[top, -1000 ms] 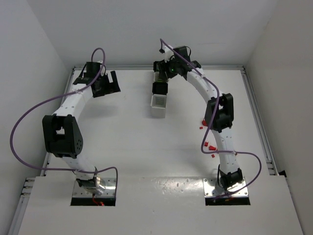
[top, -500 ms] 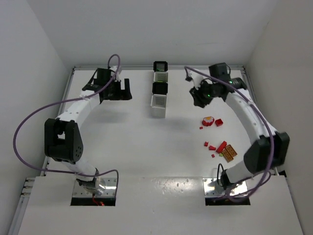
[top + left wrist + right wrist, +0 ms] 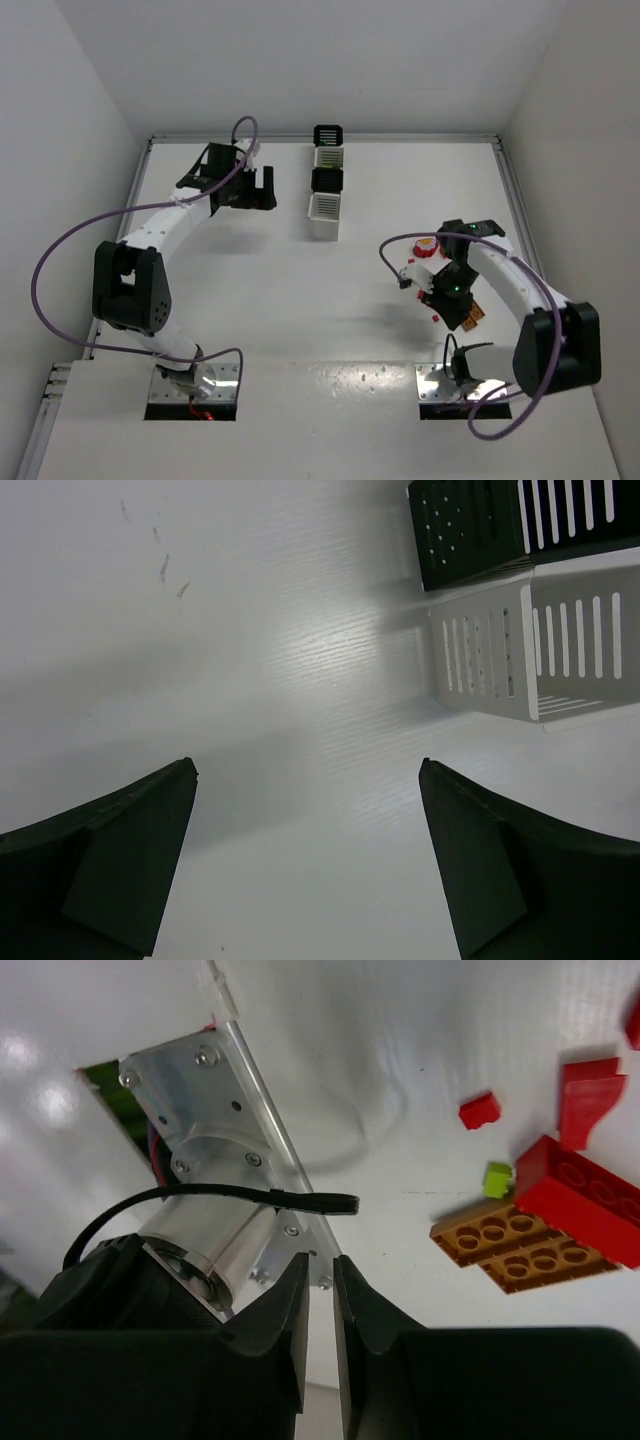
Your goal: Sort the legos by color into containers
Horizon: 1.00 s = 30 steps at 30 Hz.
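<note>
Legos (image 3: 427, 248) lie loose on the table (image 3: 250, 290) in a cluster at the lower right of the top view. They are well apart from the containers (image 3: 322, 222), which stand in a row at the upper centre. The right wrist view shows two orange plates (image 3: 520, 1245) side by side, touching a red brick (image 3: 585, 1205). A green piece (image 3: 497, 1178) sits just beside them, and smaller red pieces (image 3: 480, 1110) lie toward the upper right edge.

Right gripper (image 3: 320, 1270): clenched, jaws all but touching, nothing visible between them. It hangs at the cluster; no lego is gripped.

Left gripper (image 3: 308, 768): released, jaws spread wide, nothing between them. It hovers over bare table at the upper left of the top view, near the row. A white bin (image 3: 480, 655) and a black bin (image 3: 465, 530) occupy the upper right of its wrist view.

Container contents: cannot be told. The top view is too small, and the wrist view shows only slatted walls.

Status, as a judgement: several colours lie unsorted on the table, so all that is visible is left to do. Each piece requires a pick at the lower right and a drop into the matching bin.
</note>
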Tool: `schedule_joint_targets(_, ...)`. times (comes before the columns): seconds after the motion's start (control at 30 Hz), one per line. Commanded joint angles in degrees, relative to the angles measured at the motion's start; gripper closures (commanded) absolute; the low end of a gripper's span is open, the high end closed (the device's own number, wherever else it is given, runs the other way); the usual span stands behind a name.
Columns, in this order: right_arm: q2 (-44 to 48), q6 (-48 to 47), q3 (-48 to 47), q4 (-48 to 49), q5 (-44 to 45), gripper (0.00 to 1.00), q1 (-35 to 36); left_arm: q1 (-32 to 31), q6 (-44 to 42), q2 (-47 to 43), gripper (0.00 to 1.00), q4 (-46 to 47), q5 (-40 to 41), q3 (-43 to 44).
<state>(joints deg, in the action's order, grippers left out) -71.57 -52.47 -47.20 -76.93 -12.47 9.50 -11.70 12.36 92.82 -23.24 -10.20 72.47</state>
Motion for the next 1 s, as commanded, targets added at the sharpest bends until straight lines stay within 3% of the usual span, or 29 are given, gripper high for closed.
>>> schedule_joint_targets(0.0, -7.5, -1.5, -0.5, -1.6, 2.5, 0.84, -0.2, -0.3, -0.7, -2.3, 0.00, 1.9, 1.6, -0.2)
schedule_joint_targets(0.37, -15.9, 3.0, 1.6, 14.8, 12.9, 0.75, 1.1, -0.3, 0.4, -2.8, 0.00, 1.9, 6.8, -1.3)
schedule_joint_targets(0.47, -17.5, 3.0, 1.6, 16.1, 13.4, 0.75, 1.1, -0.3, 0.4, -2.8, 0.00, 1.9, 7.4, -1.3)
schedule_joint_targets(0.7, -18.3, 0.9, 4.2, 20.1, 14.2, 0.63, 0.5, -0.3, 1.4, -1.8, 0.00, 1.9, 8.4, -1.3)
schedule_joint_targets(0.97, -18.3, 0.3, 8.9, 23.8, 15.9, 0.60, 1.1, -0.3, 2.0, -0.7, 0.00, 1.9, 8.4, -0.2)
